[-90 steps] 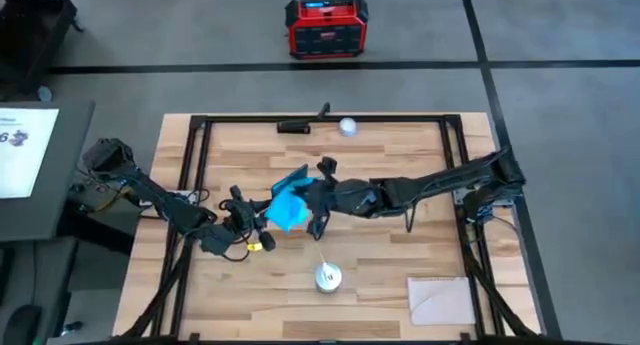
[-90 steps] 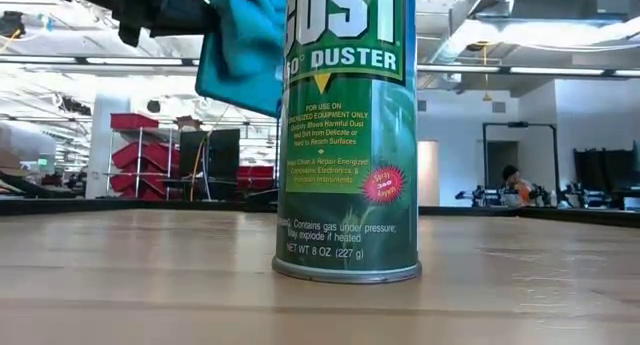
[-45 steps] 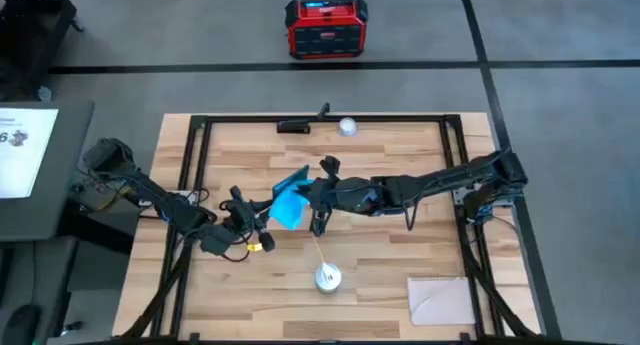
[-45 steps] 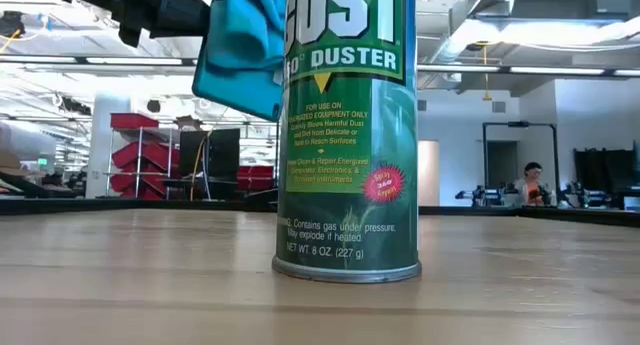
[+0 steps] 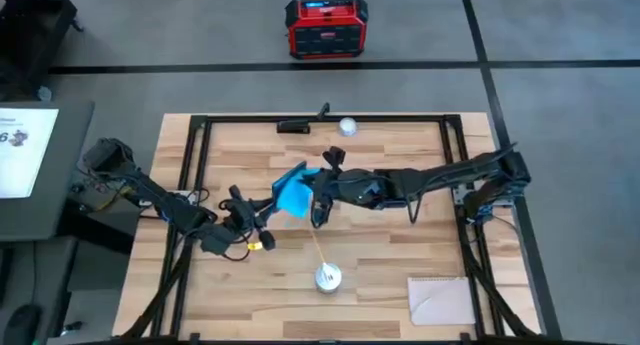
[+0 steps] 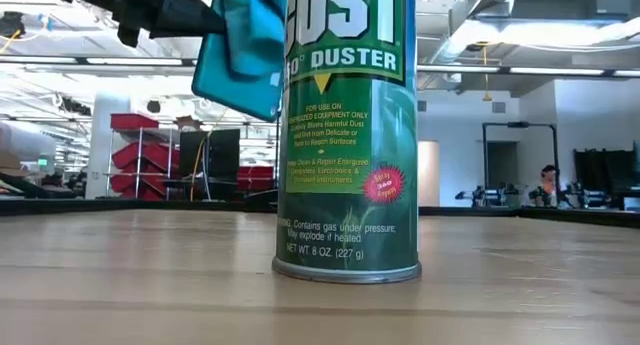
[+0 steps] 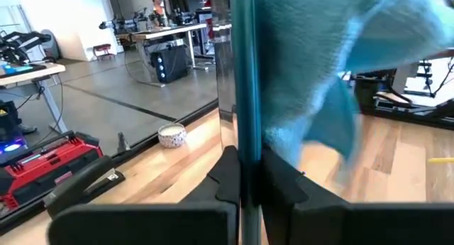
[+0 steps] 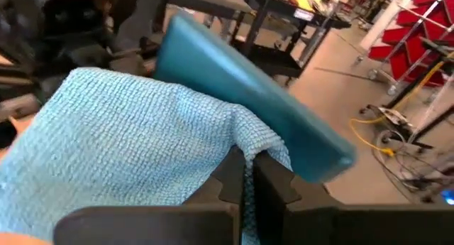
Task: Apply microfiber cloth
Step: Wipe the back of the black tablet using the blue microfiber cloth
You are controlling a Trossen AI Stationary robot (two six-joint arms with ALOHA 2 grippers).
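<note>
Wood counter (image 5: 400,255), workshop behind | your right end effector (image 5: 312,197) clenched on microfiber cloth (image 5: 293,198), pressed to tablet (image 8: 248,96) gripped upright by left end effector (image 5: 262,209), behind duster can (image 5: 327,276) | wiping underway, not finished

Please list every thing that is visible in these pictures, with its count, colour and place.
microfiber cloth: one, sky-blue, held above the table's middle
tablet: one, teal back, held on edge beside the cloth
duster can: one, green, upright near the table's front
beige sheet: one, front right corner
small round white object: one, far edge
red box: one, floor beyond the table
left gripper: jaws shut on the tablet
right gripper: jaws shut on the cloth
</note>
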